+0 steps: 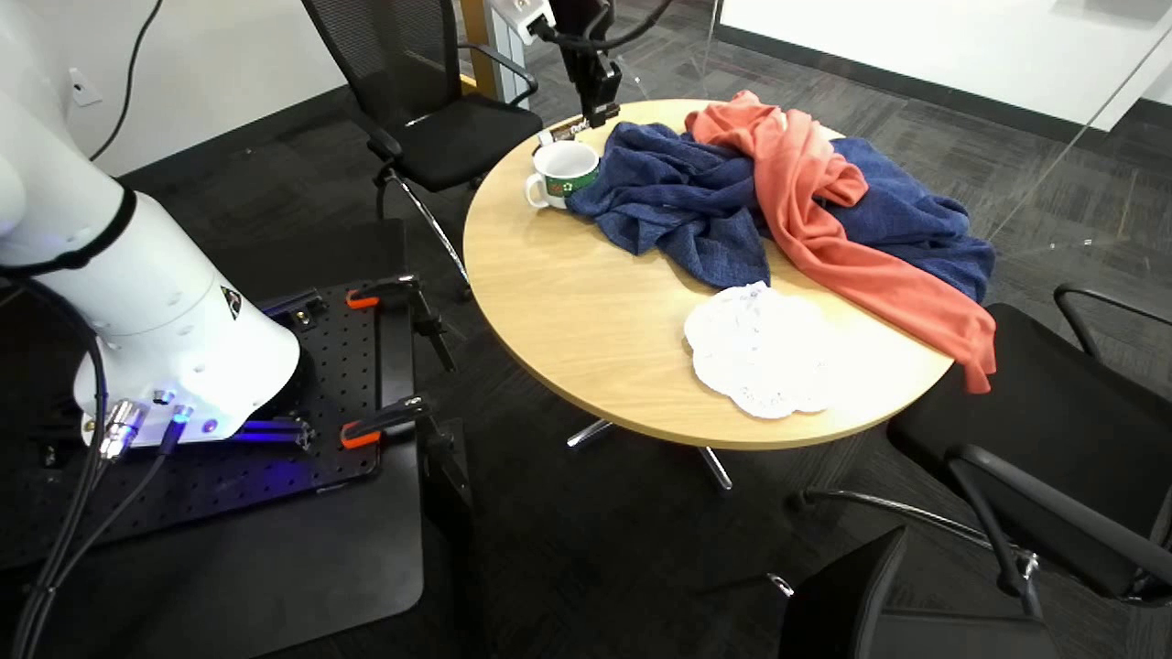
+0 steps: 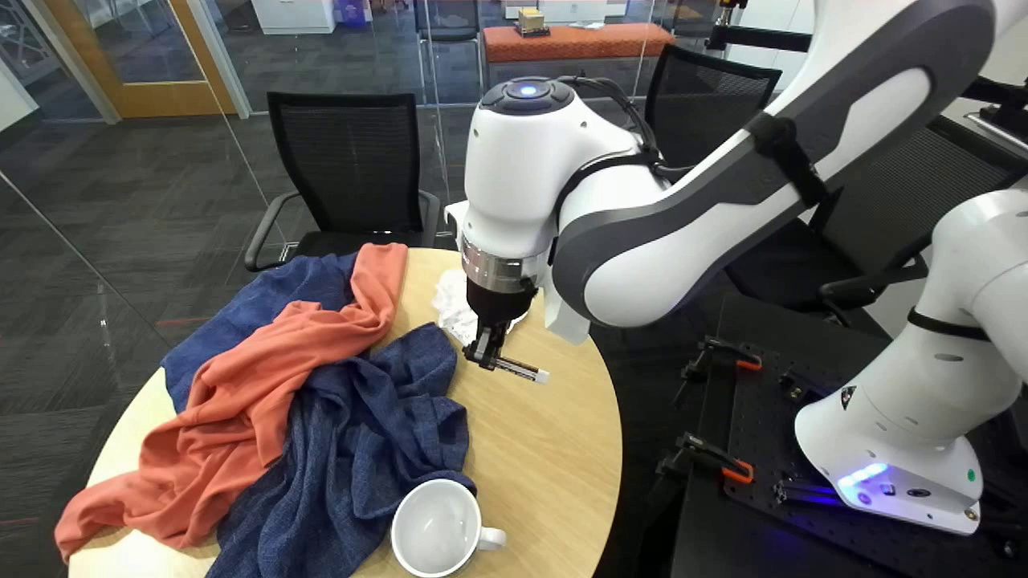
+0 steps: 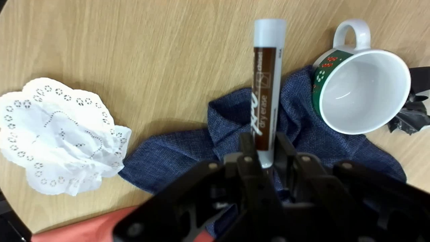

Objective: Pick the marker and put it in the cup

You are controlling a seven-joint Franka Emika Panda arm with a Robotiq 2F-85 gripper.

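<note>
The marker (image 3: 265, 97) is white with a brown label and white ends. My gripper (image 3: 262, 144) is shut on it near one end, and the rest sticks out past the fingertips. In both exterior views the gripper (image 1: 600, 110) (image 2: 484, 353) holds the marker (image 1: 565, 131) (image 2: 520, 368) sideways above the table. The cup (image 3: 366, 92) is a white mug with a green patterned band, upright against the blue cloth. In the wrist view it is to the right of the marker, apart from it. The cup also shows in both exterior views (image 1: 565, 165) (image 2: 436, 527).
A blue cloth (image 1: 682, 197) (image 2: 337, 449) and an orange cloth (image 1: 824, 220) (image 2: 241, 401) lie heaped on the round table (image 1: 549, 302). A white doily (image 1: 760, 352) (image 3: 63, 134) lies near the edge. A black crumpled thing (image 3: 411, 116) is beside the cup. Chairs stand around.
</note>
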